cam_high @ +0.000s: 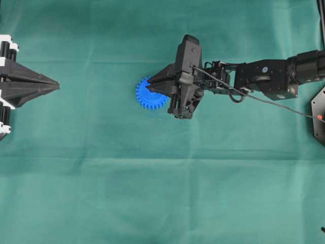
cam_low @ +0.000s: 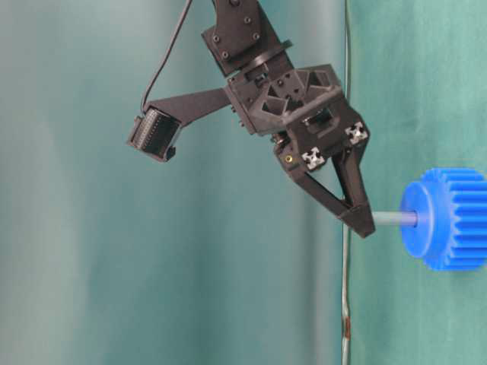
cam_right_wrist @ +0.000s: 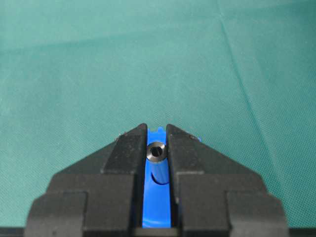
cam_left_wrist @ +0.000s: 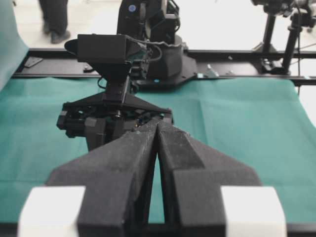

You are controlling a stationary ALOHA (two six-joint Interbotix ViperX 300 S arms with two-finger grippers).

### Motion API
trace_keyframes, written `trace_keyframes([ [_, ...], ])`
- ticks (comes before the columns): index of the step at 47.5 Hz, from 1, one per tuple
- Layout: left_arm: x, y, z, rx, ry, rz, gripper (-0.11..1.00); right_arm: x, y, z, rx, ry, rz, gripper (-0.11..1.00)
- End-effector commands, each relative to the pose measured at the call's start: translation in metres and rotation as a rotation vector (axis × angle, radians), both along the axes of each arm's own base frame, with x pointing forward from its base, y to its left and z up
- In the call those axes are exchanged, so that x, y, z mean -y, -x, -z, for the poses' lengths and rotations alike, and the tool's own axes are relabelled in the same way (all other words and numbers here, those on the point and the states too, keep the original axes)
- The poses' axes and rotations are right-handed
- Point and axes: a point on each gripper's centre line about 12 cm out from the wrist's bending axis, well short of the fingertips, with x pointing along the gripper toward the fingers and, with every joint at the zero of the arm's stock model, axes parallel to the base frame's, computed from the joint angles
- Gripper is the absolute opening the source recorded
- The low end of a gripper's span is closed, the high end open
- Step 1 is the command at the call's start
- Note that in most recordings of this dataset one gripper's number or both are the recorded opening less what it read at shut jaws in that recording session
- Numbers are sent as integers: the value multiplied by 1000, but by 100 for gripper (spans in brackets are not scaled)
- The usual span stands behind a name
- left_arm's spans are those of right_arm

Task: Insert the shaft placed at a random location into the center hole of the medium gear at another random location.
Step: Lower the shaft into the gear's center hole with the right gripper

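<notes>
Overhead view: the right gripper [cam_high: 152, 87] sits over the right edge of the medium gear [cam_high: 147, 95], just left of frame centre on the green worktop [cam_high: 162, 193]; the shaft is hidden under the fingers here. The left gripper [cam_high: 57, 86] is parked at the left edge, well apart.

Table-level view: only here does the shaft [cam_low: 396, 218] show lengthwise, a thin grey pin running from the fingertips [cam_low: 359, 220] into the gear's hub, apparently at the center hole.

Left wrist view: its own fingers [cam_left_wrist: 148, 163] are pressed together on nothing.

Right wrist view: the shaft's shiny end sits pinched between narrowly set fingers, blue gear beneath; the hole's dark rim shows at the shaft's foot.

The pin looks light, stiff and smooth, so probably slippery; a hold near its upper end, square to its axis, should suit. The gear looks light enough to slide if pushed sideways.
</notes>
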Motion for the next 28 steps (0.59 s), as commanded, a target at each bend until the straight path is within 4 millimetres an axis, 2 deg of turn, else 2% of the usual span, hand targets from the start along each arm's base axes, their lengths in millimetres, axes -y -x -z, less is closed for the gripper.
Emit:
trace_keyframes([
  [1, 0, -2, -8, 21, 0, -1, 0, 0, -7, -14, 54, -9, 8, 13],
  [18, 0, -2, -8, 21, 0, -1, 0, 1, -13, 9, 20, -12, 11, 13],
  [28, 0, -2, -8, 23, 0, -1, 0, 1, -14, 14, 11, -13, 11, 13],
])
